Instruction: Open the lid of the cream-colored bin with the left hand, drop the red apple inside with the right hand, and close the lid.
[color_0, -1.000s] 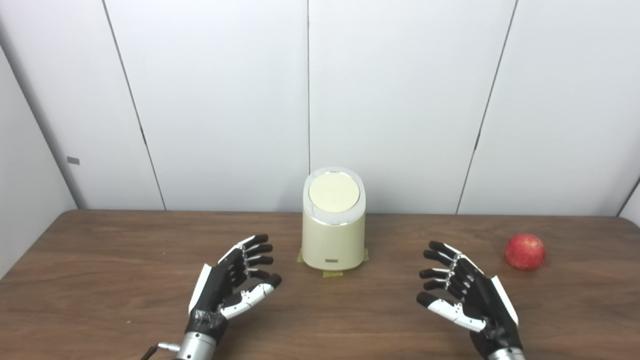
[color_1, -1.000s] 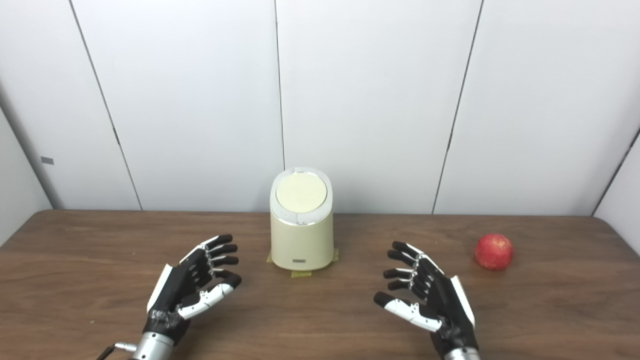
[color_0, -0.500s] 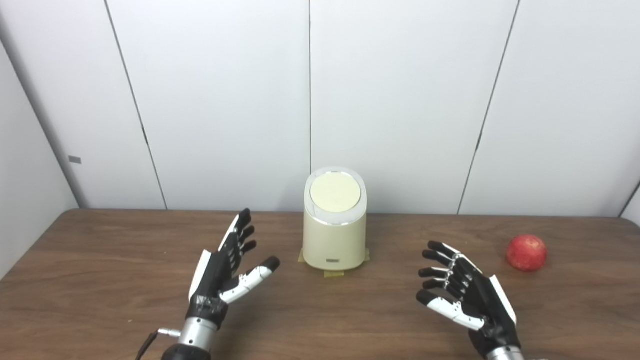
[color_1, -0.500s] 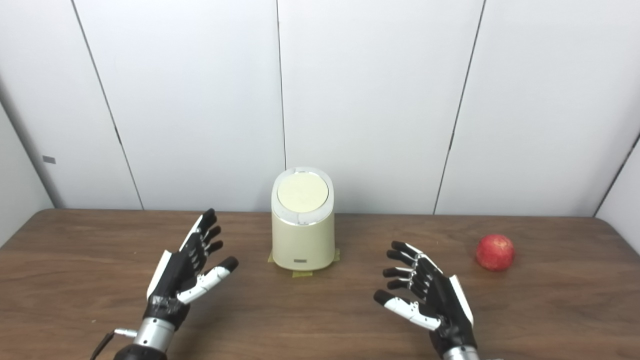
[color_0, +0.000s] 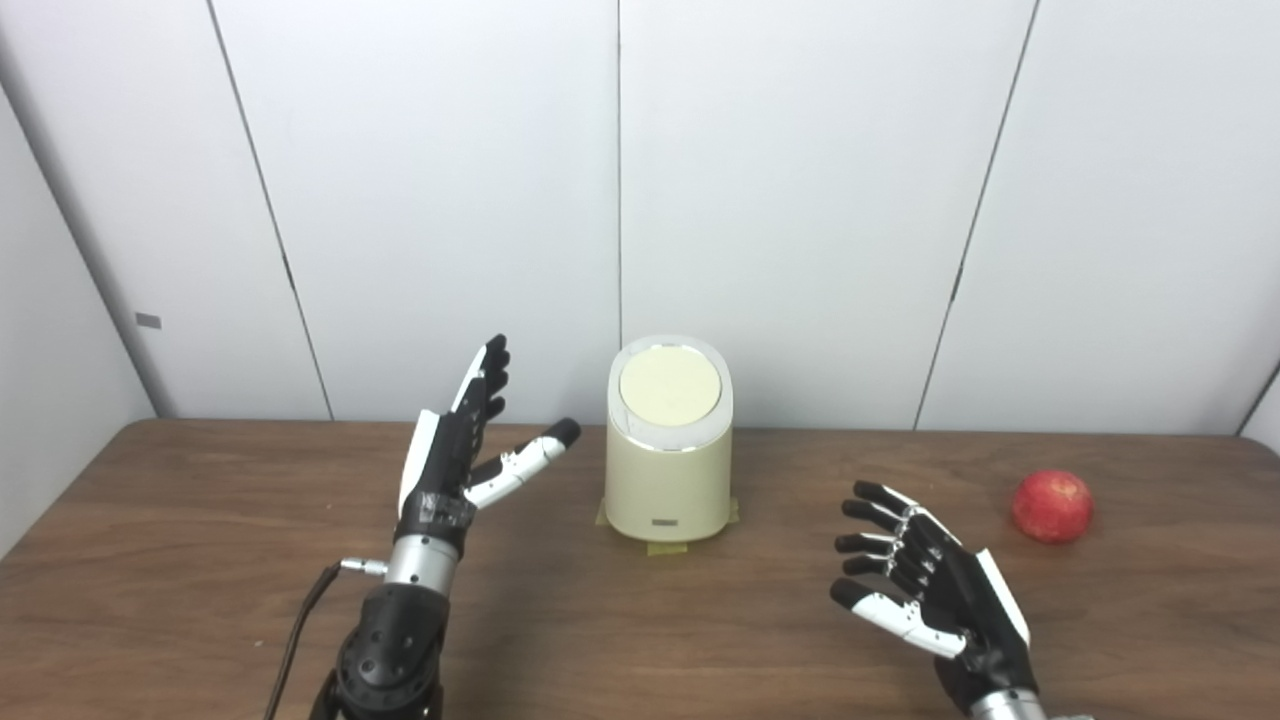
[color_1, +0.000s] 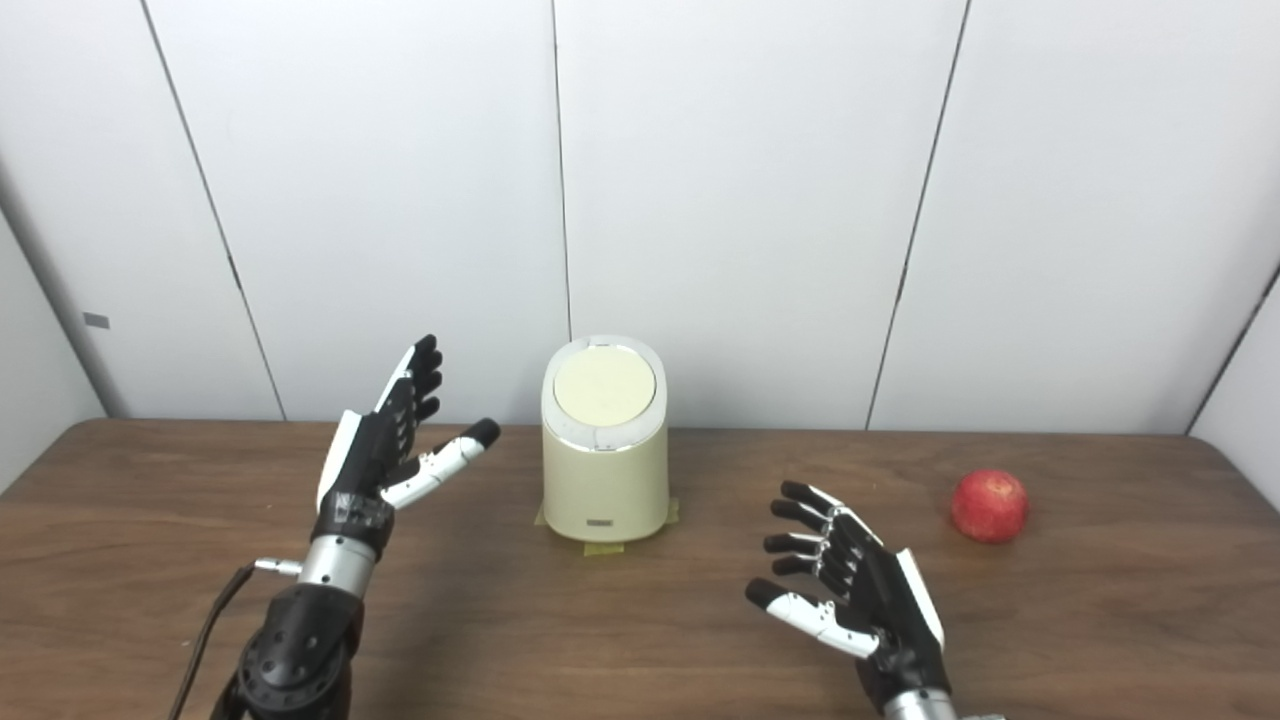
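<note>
Cream-colored bin (color_0: 668, 450), lid (color_0: 669, 385) shut, stands mid counter (color_0: 200, 560) on tape bits; both eye views match, only the right eye view shows more wall right of the red apple (color_1: 989, 506), which sits well right of bin. Left hand (color_0: 462, 450) is raised beside bin w/ fingers straight & spread, holding nothing, not touching. Right hand (color_1: 860, 595) hovers low near front edge, palm inward, fingers half curled & apart, empty.

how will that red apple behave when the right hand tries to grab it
The red apple is round and sits loose on the table, so a nudge would probably roll it. Its skin looks smooth, maybe slippery. It seems rigid, so the right hand can likely wrap it firmly.
</note>
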